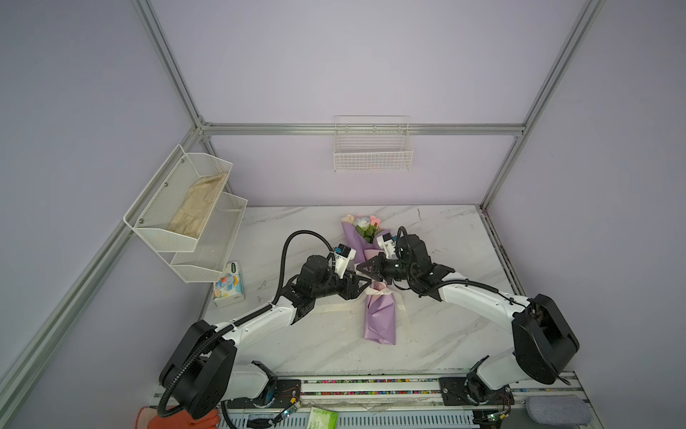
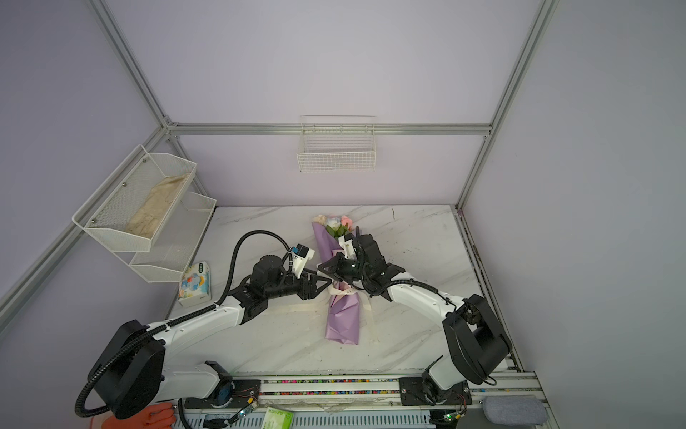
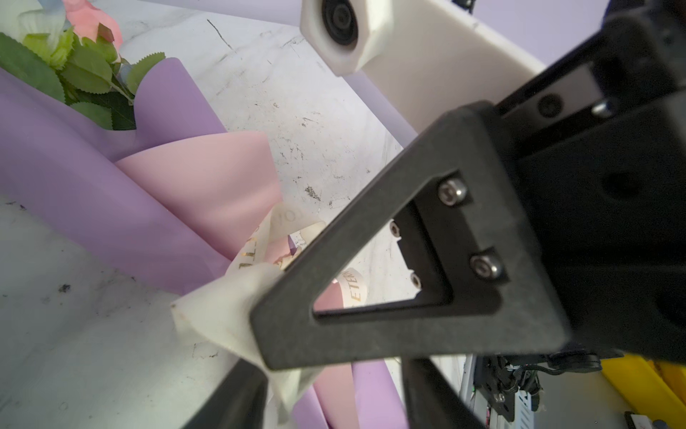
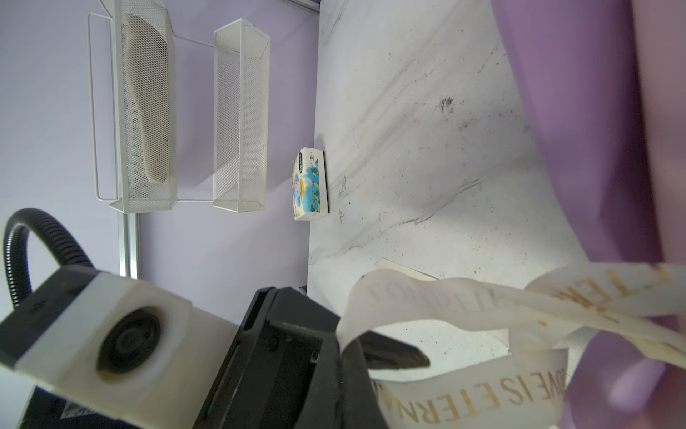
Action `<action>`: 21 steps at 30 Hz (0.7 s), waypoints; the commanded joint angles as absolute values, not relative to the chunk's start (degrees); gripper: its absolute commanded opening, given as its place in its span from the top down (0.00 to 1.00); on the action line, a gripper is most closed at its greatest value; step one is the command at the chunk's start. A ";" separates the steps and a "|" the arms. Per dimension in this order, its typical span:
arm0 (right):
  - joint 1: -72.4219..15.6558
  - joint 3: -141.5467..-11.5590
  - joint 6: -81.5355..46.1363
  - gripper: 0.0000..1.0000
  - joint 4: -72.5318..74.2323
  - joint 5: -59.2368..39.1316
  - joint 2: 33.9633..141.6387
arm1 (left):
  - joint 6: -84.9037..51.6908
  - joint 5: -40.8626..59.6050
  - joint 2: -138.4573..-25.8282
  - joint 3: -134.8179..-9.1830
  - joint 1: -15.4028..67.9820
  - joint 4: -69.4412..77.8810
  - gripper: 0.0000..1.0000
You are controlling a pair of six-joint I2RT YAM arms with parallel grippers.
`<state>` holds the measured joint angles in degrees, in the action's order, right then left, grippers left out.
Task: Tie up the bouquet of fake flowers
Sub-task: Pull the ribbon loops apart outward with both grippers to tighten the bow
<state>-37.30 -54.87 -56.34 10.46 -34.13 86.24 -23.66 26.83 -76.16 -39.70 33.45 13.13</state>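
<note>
The bouquet of fake flowers (image 1: pixel 378 319) (image 2: pixel 343 319) lies on the marble table, sheathed in lilac and pink paper, its rose heads (image 1: pixel 365 223) pointing away from me. A cream lettered ribbon (image 1: pixel 375 292) (image 4: pixel 445 304) circles its waist. My right gripper (image 1: pixel 358 266) (image 3: pixel 265 345) reaches across the waist to the bouquet's left side and is shut on a bunched piece of ribbon (image 3: pixel 219 315). Just in front of it, my left gripper (image 1: pixel 365 285) (image 3: pixel 334 405) hovers at the waist with jaws apart, ribbon and paper showing between them. The stems are hidden by the paper.
A tissue pack (image 1: pixel 229 284) sits at the table's left edge under a two-tier mesh shelf (image 1: pixel 185 208). A wire basket (image 1: pixel 373 148) hangs on the back wall. An orange glove (image 1: pixel 174 418) and a grey cloth (image 1: pixel 557 408) lie by the front rail.
</note>
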 commanded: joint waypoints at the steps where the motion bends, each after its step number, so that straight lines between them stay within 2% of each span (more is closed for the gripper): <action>1: -37.53 -55.62 -57.66 0.98 12.83 -34.59 85.08 | -23.07 27.08 -77.25 -40.44 33.44 15.69 0.61; 3: -37.53 -55.70 -57.66 0.97 12.39 -34.85 84.69 | -22.97 26.81 -77.68 -41.07 33.32 14.35 0.77; 5: -37.52 -55.67 -56.61 0.93 11.10 -34.90 83.95 | -22.46 26.04 -77.30 -41.16 33.05 12.36 0.90; 8: -37.53 -55.97 -53.30 0.71 3.21 -31.72 81.23 | -23.57 25.72 -75.75 -39.82 32.14 11.12 1.00; 10: -37.44 -55.29 -51.38 0.57 -4.91 -23.65 78.05 | -25.07 25.47 -74.27 -38.62 31.58 10.56 1.00; 13: -37.02 -51.20 -50.03 0.52 -13.32 -14.92 72.45 | -26.46 25.87 -72.55 -37.25 31.03 10.01 1.00; 16: -35.86 -45.58 -54.65 0.51 -16.90 -14.82 69.07 | -26.86 26.63 -71.17 -37.17 30.50 7.48 1.00; 21: -35.86 -40.09 -61.22 0.51 -13.33 -19.52 66.90 | -26.17 27.85 -70.21 -36.74 30.15 6.85 1.00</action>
